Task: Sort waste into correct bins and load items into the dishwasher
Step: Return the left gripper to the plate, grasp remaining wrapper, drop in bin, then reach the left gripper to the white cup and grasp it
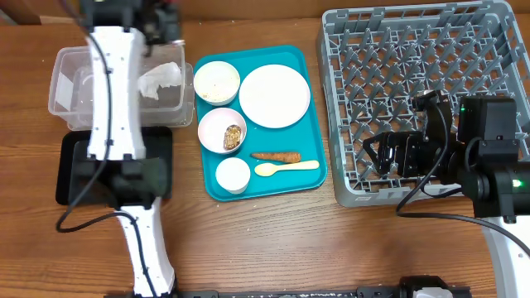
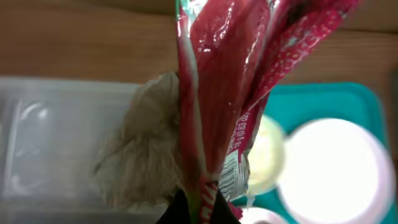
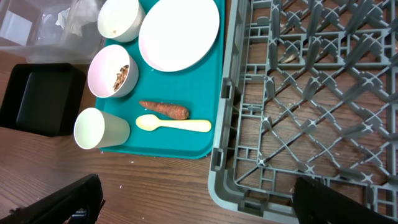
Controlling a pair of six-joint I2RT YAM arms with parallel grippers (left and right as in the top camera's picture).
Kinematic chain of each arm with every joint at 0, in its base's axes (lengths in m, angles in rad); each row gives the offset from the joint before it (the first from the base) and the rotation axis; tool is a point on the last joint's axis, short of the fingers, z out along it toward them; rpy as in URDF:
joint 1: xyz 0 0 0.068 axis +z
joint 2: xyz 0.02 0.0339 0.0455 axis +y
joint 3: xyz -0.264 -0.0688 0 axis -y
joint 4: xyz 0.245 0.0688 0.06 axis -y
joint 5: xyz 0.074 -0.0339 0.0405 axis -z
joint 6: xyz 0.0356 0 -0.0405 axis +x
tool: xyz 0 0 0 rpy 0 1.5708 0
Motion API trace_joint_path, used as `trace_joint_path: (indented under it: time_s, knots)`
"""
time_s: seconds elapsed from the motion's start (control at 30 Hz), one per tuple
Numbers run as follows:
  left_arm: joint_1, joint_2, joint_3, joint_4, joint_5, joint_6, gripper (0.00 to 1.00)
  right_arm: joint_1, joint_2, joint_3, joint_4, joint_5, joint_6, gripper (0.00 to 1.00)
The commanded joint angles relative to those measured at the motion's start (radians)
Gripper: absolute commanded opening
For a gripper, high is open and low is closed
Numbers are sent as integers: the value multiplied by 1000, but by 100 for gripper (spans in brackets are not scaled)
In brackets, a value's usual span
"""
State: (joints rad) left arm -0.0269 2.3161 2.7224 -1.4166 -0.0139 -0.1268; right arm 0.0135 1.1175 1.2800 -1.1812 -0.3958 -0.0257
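While the left gripper [image 1: 161, 22] pinches the wrapper [image 2: 217, 93] over the clear tub [image 1: 60, 91] rim, upper left (right gripper [image 1: 381, 156] gapes empty), a release could hit the teal tray [image 1: 313, 178].

The only print is on the crumpled red-and-white wrapper [image 2: 214, 81] in the left wrist view. A line of small dark digits [image 2: 240, 134] runs along its right seam, perhaps reading "18 g (0.63 oz)", and just below it is a white barcode patch [image 2: 230, 174], too blurred to read.
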Motion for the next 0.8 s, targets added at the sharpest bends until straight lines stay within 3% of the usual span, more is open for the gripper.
trace_joint_path:
  time_s: [0.0, 0.07, 0.13, 0.2, 0.27, 0.33, 0.53, 0.67, 0.77]
  knots:
    - [106, 108, -58, -4, -12, 19, 4, -5, -2, 23, 6, -5, -2, 100]
    - [138, 151, -59, -7, -11, 18, 8, -5, -2, 23, 8, -5, -1, 100]
    - [162, 206, -59, -24, -11, 18, 25, -5, -2, 23, 12, -5, -1, 100]
    - [169, 246, -59, -45, -11, 26, 66, -5, -2, 23, 17, -5, -1, 100]
    - [169, 254, -58, -53, 5, 64, 83, -5, -2, 23, 24, -6, -1, 100]
    - [167, 226, -31, -65, 14, 64, 93, -5, -2, 23, 34, -6, -1, 100]
    - [144, 79, 61, -132, 39, 65, 97, -5, -2, 23, 34, -5, -1, 100]
    - [51, -79, 74, -273, 68, 132, 100, -5, -2, 23, 26, -5, -1, 100]
    - [-28, -116, 45, -273, 86, 133, 100, -5, -2, 23, 21, -5, -1, 100]
